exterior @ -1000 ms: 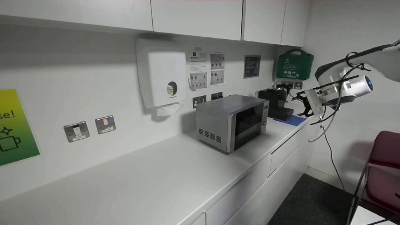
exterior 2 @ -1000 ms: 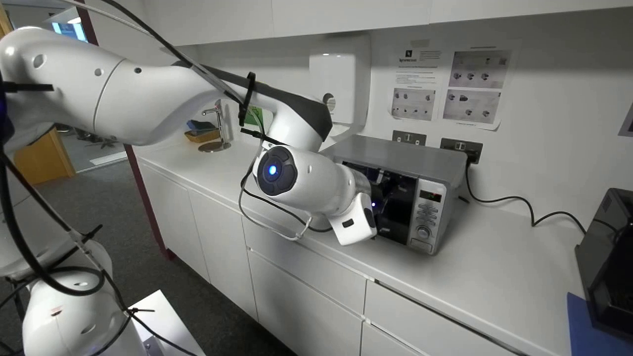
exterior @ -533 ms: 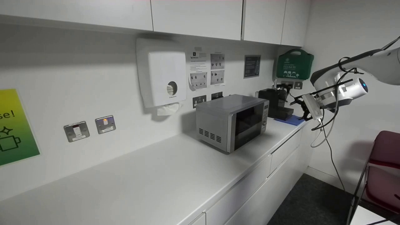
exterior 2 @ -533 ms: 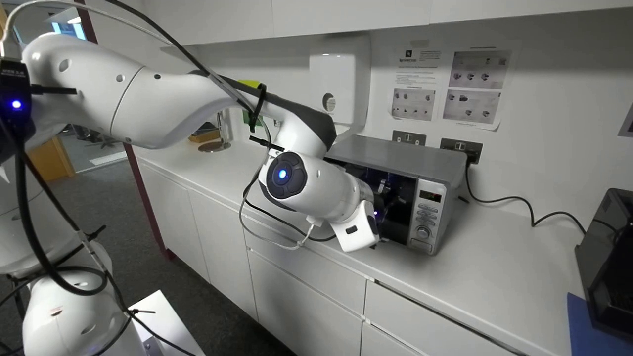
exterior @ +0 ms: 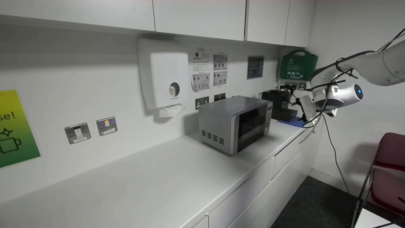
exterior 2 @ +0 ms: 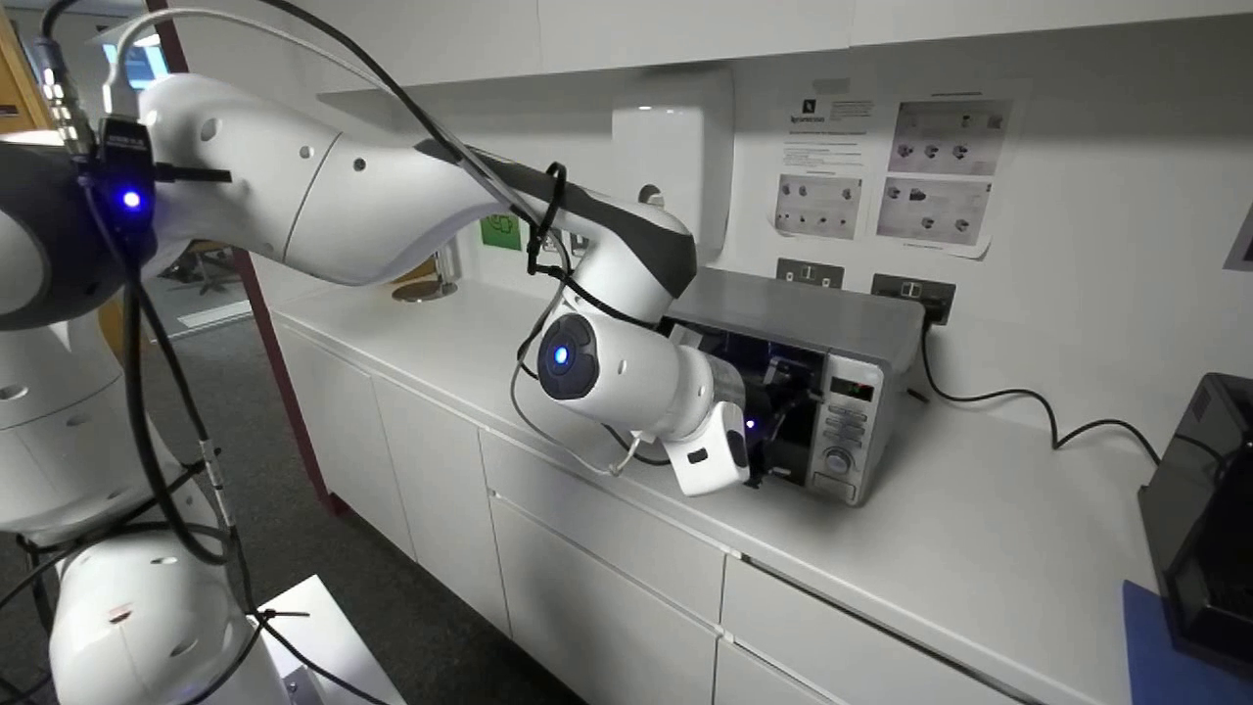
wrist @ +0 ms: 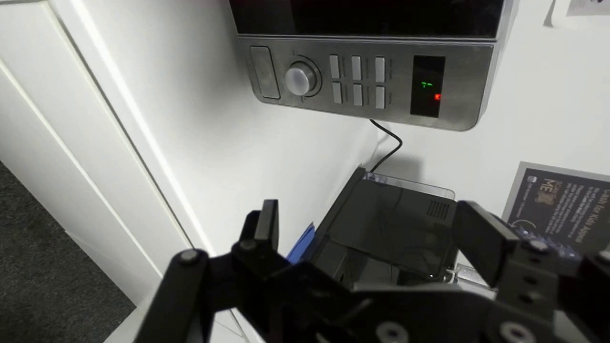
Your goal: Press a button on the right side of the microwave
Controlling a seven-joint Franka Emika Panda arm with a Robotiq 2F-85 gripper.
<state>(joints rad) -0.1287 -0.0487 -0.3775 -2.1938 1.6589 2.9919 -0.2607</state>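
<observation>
The grey microwave stands on the counter with its dark window shut; it also shows in an exterior view. In the wrist view its control strip runs along the top, with several small buttons, a round knob, a wide lower button and a lit display. My gripper is open and empty, its fingers wide apart. It hangs in front of the microwave, apart from it. In an exterior view its dark fingers are hard to make out against the window.
A black coffee machine with a blue mat stands beyond the microwave on the counter. A paper towel dispenser and a green first aid box hang on the wall. A red chair stands by the arm.
The arm has moved toward the counter and a little lower, leftward in an exterior view and rightward in an exterior view at the robot's back. The microwave has not moved.
</observation>
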